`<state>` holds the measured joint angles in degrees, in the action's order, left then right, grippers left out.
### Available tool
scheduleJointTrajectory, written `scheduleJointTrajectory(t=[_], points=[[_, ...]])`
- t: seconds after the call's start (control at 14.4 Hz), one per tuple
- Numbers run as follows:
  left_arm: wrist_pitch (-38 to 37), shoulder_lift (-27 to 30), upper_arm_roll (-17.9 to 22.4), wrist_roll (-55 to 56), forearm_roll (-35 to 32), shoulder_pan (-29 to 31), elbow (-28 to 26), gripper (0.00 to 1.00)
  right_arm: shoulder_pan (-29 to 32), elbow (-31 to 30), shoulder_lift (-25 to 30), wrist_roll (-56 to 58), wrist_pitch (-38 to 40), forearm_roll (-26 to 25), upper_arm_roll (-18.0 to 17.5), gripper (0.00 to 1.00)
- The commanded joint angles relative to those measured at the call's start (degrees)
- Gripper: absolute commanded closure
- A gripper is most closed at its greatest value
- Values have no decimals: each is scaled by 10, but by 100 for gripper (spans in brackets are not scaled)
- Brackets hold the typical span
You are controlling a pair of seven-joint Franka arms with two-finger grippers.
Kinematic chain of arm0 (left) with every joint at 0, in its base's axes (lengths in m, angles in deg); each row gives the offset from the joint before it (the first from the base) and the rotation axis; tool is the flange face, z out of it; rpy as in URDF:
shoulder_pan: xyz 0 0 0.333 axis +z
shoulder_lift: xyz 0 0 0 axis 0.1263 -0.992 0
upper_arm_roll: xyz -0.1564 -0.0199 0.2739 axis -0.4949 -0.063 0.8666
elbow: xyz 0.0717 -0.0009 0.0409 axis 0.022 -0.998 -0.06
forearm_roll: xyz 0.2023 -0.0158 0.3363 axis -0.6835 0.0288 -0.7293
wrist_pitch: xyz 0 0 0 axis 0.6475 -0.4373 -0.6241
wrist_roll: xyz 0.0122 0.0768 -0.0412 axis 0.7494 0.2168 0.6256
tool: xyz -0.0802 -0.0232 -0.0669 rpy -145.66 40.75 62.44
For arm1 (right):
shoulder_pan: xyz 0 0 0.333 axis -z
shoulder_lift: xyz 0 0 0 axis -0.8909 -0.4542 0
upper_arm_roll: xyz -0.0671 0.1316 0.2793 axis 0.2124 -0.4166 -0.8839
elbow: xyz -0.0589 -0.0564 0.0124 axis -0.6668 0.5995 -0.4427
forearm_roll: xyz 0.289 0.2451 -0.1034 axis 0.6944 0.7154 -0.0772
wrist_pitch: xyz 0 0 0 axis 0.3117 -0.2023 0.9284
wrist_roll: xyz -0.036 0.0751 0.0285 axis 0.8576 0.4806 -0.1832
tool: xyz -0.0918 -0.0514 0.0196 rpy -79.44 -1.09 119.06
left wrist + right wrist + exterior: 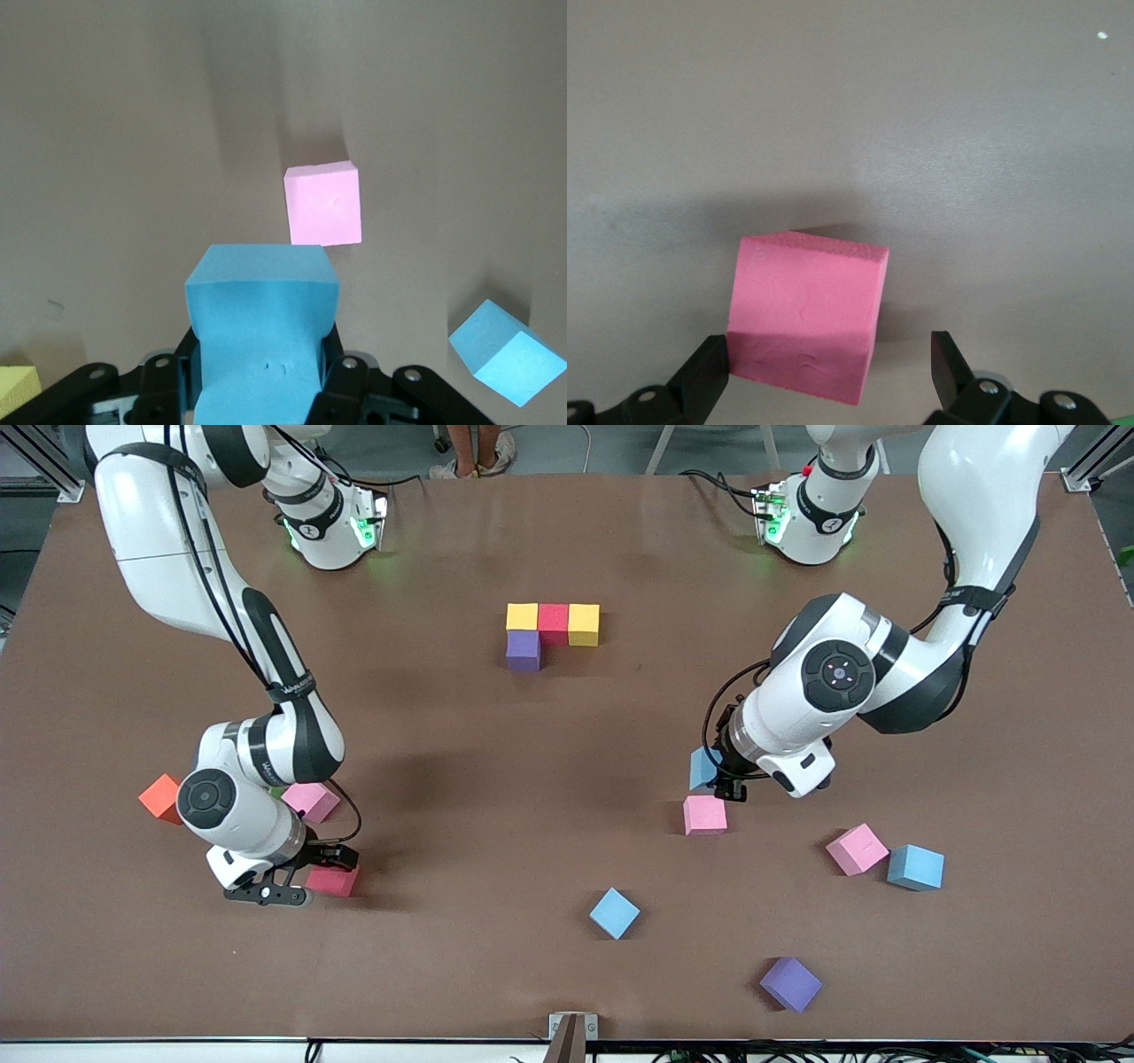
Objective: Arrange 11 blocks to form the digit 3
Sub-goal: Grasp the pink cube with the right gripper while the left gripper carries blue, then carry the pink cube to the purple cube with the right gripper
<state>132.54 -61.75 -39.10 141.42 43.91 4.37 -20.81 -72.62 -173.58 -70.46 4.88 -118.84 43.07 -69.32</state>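
The right gripper, fingers spread, straddles a red block near the front edge and should centre before closing; the left gripper, clamping a light blue block, hangs over a pink block; the started digit 3 waits farthest off.

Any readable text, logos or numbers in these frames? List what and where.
Blocks, such as the held light blue block: no text or marks.
Right arm: a small white word on the black band, too small to read.
Left arm: any lettering on the black band is too small to read.
Table: no labels.
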Motion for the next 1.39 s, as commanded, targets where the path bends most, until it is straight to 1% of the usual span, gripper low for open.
scheduleJointTrajectory(t=[0.0,0.14,0.42,0.56,0.69,0.76,0.83,0.97,1.11,1.32], points=[[-12,-3,5,9,0,-11,15,79,0,25,-8,6,6,16,1,0],[-12,-3,5,9,-2,-11,16,79,-3,31,-7,6,8,16,1,0],[-11,-5,5,33,-1,-35,16,79,-3,30,-16,13,-1,14,2,0],[-11,-15,7,40,1,-50,19,79,-2,29,-18,27,-11,14,5,0],[-10,-30,9,68,-1,-55,33,79,-2,29,-19,28,-12,14,10,0],[-10,-34,11,73,-2,-66,40,79,-2,29,-22,32,-12,14,10,0],[-10,-34,25,84,-4,-77,41,79,-3,29,-24,33,-13,13,11,0],[-6,-39,63,106,-4,-119,47,79,-4,27,-27,38,-20,13,11,1],[-5,-44,94,121,-3,-157,52,79,-10,25,-30,38,-27,14,14,15],[-4,-57,106,141,-5,-190,54,79,-15,23,-31,39,-35,14,18,41]])
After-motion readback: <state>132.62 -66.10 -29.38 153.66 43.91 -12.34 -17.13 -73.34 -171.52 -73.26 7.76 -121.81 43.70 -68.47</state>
